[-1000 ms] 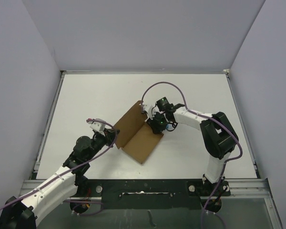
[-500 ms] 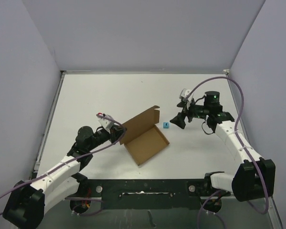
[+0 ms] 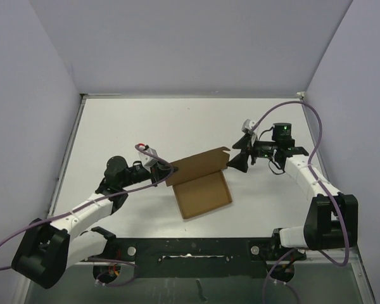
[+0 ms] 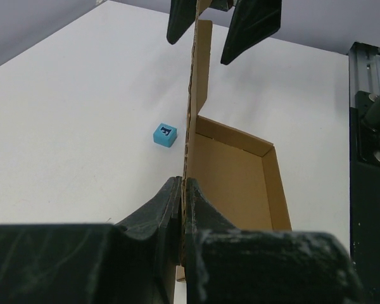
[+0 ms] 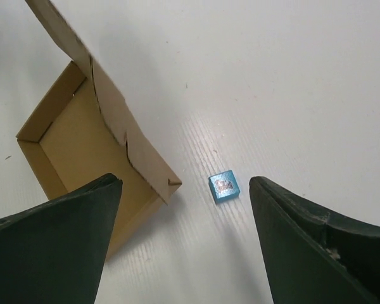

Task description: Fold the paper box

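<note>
Two grippers on my screens: left gripper [image 4: 182,188] clamped onto the raised lid of the paper box [image 3: 204,190], mid table [image 3: 145,126]; right gripper [image 3: 235,158] spread wide, holding nothing, near the lid's far end, blue cube [image 5: 223,186] close by

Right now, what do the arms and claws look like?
The left arm and right arm: white links, black joints, a purple cable along each. The left claw and right claw: black, two tapered fingers. A green light on the right wrist.
</note>
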Motion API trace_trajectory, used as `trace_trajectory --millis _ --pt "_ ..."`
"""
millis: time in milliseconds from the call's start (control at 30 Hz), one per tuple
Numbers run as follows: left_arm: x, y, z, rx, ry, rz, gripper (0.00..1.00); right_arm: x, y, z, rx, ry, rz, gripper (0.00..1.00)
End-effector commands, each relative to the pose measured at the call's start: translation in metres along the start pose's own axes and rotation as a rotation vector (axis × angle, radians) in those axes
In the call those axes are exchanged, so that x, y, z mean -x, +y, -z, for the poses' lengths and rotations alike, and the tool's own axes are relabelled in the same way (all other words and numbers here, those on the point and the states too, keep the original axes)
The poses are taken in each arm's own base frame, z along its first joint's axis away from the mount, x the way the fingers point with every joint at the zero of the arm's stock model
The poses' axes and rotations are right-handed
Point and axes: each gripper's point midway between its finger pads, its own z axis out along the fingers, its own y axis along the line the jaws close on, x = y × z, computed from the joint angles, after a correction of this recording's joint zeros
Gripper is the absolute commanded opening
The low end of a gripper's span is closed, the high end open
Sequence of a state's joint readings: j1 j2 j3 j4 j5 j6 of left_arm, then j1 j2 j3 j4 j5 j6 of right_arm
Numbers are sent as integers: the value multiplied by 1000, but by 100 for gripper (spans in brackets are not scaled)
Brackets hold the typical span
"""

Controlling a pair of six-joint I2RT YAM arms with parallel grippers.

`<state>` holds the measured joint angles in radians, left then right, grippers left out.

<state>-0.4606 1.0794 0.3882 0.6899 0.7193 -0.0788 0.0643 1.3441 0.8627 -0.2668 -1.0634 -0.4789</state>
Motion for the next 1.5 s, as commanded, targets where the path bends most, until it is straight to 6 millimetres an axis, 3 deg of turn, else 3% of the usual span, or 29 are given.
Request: trace_trajectory --millis 0,333,1067,1167,1300,1333,1467 --pt "34 -6 -8 -88 -75 -94 0 33 4 0 60 -53 92 81" --pt "36 -3 -14 -104 -61 -87 0 37 18 4 102 -51 155 49" --pt "30 0 -18 -107 -39 -62 0 47 19 7 72 -62 169 38" --pt "31 0 -18 -106 -40 -58 0 47 21 6 79 -64 176 26" --pt "31 2 -18 -86 -41 -47 0 48 24 6 87 -63 202 0" --pt "31 5 -18 -70 -43 -40 1 47 24 7 86 -61 204 0" --pt "32 15 -13 28 -57 36 32 46 22 9 69 -58 206 0"
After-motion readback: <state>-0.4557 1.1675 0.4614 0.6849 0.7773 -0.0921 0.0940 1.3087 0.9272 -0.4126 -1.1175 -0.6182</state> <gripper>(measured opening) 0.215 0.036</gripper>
